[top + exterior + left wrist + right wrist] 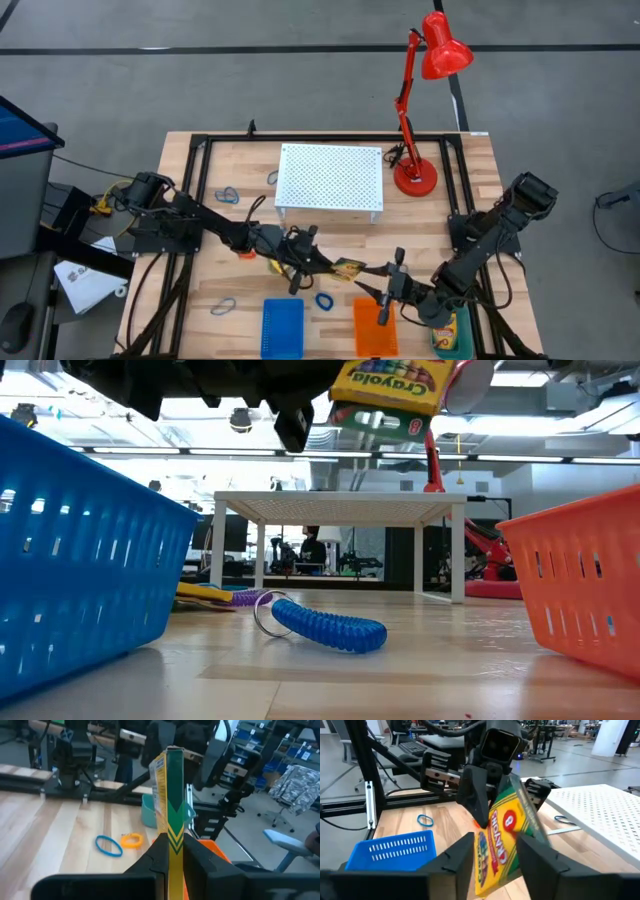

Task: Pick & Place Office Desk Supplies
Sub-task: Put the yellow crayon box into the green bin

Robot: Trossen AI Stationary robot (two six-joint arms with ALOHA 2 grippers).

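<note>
I see my left gripper point(172, 851) clamping the yellow-green crayon box point(507, 836) edge-on above the counter point(330, 235); my right gripper point(495, 851) jaws stand apart around it.

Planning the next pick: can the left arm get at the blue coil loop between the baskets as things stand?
Probably not yet. The left gripper is shut on the crayon box, held in mid-air with the right gripper open around it. The blue coil loop itself lies uncovered between the blue basket and the orange basket.
</note>
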